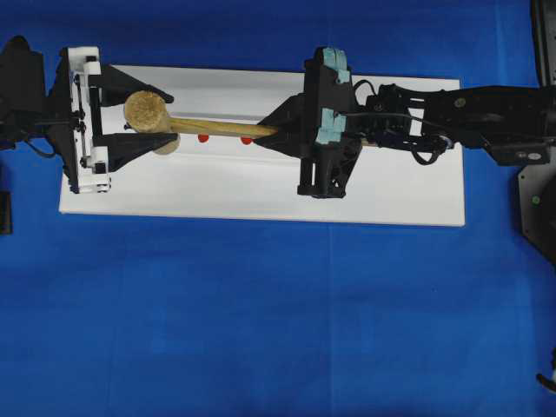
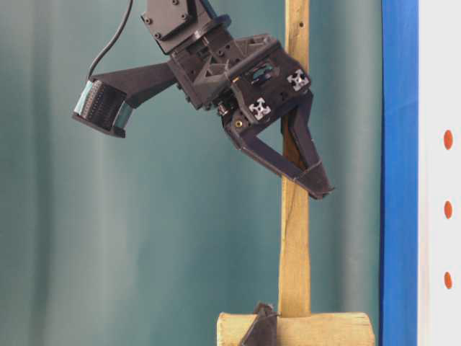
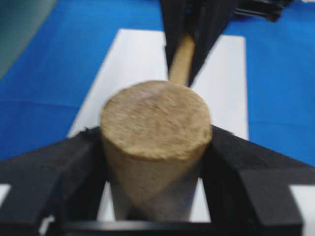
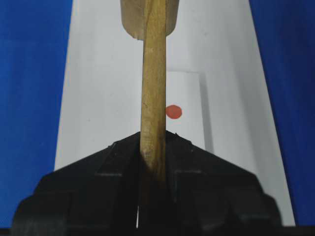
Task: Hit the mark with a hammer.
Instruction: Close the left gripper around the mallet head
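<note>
Overhead exterior — white board (image 1: pixel 261 195) on blue cloth (image 1: pixel 261 330); right hand (image 1: pixel 276 130) clamped on hammer (image 1: pixel 149 113), left hand (image 1: pixel 161 117) flanking its head.

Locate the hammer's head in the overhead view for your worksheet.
The hammer's head sits at the left end of the white board, between the left gripper's fingers, left of the red dots.
</note>
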Action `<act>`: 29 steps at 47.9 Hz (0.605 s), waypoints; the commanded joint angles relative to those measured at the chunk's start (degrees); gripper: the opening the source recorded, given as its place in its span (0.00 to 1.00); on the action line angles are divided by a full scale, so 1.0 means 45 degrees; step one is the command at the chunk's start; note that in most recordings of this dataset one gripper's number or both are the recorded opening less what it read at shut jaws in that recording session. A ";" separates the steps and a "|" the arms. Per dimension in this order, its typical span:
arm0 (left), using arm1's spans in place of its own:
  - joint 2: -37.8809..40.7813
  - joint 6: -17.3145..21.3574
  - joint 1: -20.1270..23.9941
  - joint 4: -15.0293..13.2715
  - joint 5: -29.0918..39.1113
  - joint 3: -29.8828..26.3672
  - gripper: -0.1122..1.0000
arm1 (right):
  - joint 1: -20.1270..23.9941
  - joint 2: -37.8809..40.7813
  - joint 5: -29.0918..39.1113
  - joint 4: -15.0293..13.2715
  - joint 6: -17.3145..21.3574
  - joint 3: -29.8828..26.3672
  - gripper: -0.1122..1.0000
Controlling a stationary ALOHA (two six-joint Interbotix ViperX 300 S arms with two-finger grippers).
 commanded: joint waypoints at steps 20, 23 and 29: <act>-0.0156 -0.0488 -0.0176 -0.0059 0.0449 -0.0273 0.52 | -0.0059 -0.0215 -0.0156 0.0000 0.0176 -0.0313 0.77; -0.0176 -0.0605 -0.0176 -0.0039 0.0527 -0.0273 0.52 | -0.0059 -0.0234 -0.0195 0.0000 0.0137 -0.0293 0.91; -0.0234 -0.0762 -0.0176 -0.0059 0.0801 -0.0273 0.52 | -0.0059 -0.0273 -0.0215 0.0000 0.0137 -0.0234 0.91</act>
